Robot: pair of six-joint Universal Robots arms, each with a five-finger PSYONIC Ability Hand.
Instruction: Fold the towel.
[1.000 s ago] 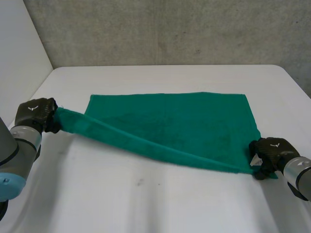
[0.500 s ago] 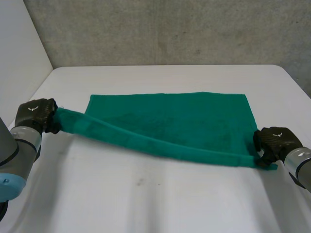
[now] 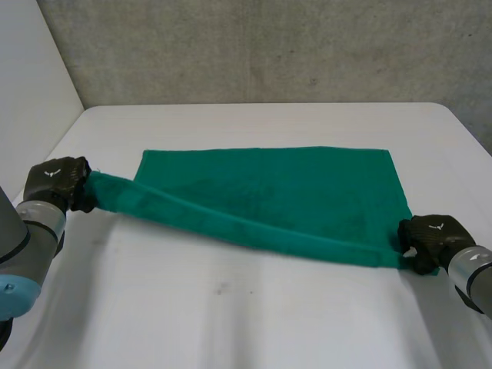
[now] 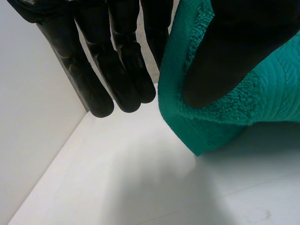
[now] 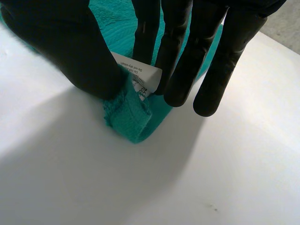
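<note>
A green towel [image 3: 269, 188] lies spread on the white table [image 3: 231, 307], its far edge flat. Its near edge is raised and stretched between my two hands. My left hand [image 3: 55, 183] holds the near left corner just off the table's left side. In the left wrist view the thumb [image 4: 229, 51] presses that towel corner [image 4: 243, 117] against a finger, while the other fingers [image 4: 117, 70] hang straight. My right hand [image 3: 429, 237] is at the near right corner. There the thumb [image 5: 70, 47] and fingers [image 5: 178, 61] pinch the towel corner [image 5: 133, 119] beside its white label [image 5: 143, 77].
A grey concrete wall [image 3: 269, 46] rises behind the table and a white panel [image 3: 31, 92] stands at the left. Bare tabletop stretches in front of the towel, and the table's right edge [image 3: 469, 131] is close to my right hand.
My right hand's fingers have closed on the near right corner and raised it a little, so the near edge now runs straighter between the hands. The left hand has stayed put.
</note>
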